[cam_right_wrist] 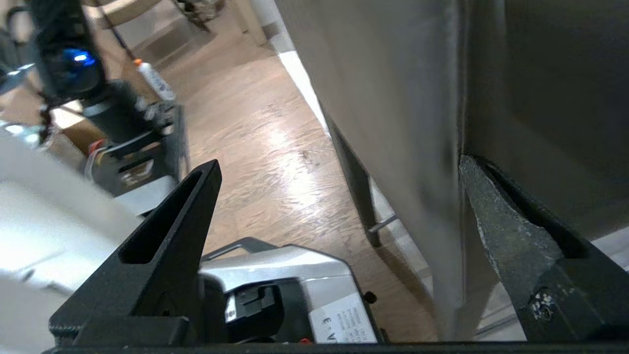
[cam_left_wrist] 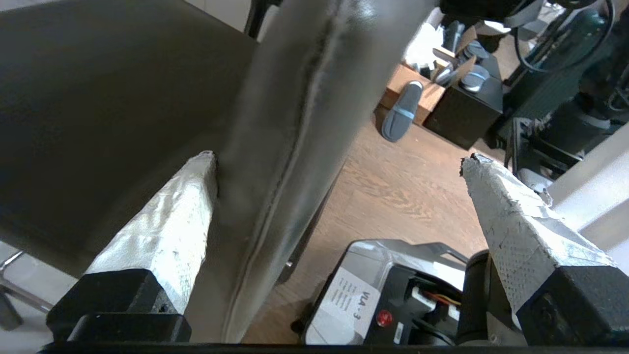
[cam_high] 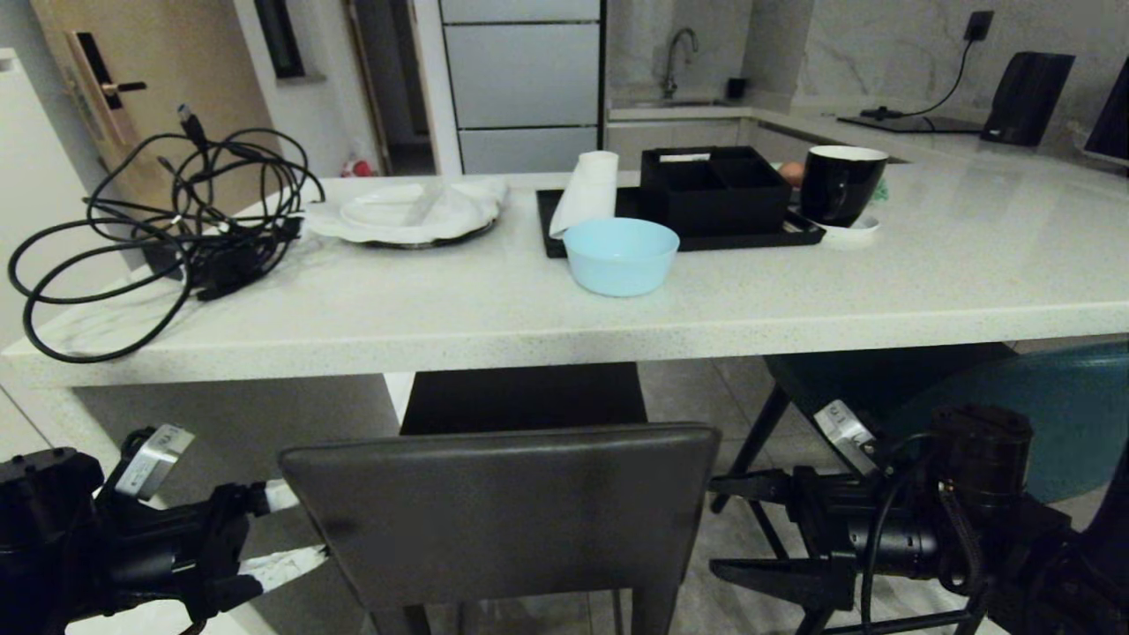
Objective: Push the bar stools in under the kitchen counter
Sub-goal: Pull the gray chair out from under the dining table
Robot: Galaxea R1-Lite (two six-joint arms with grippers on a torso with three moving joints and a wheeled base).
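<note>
**Both end effectors flank the grey stool's back**

Nearest the robot, the grey stool [cam_high: 499, 507] stands with its back facing the camera and its seat already partly beneath the surface [cam_high: 529, 304]. The left end effector [cam_high: 291, 534] sits at the back's left edge, fingers spread wide with nothing clamped; in the left wrist view one white-wrapped finger [cam_left_wrist: 167, 231] lies against the backrest while the other is well clear of it. The right end effector [cam_high: 745, 529] is at the back's right edge, also wide open and holding nothing; in the right wrist view one black finger [cam_right_wrist: 511, 236] rests against the stool.

To the right, the teal stool [cam_high: 1041, 410] has its seat partly under the surface edge.

On the surface lie a blue bowl [cam_high: 620, 256], a black tray [cam_high: 679, 234] with a black box [cam_high: 714, 190] and a mug [cam_high: 842, 185], a plate [cam_high: 410, 212], and tangled cables [cam_high: 168, 220].
</note>
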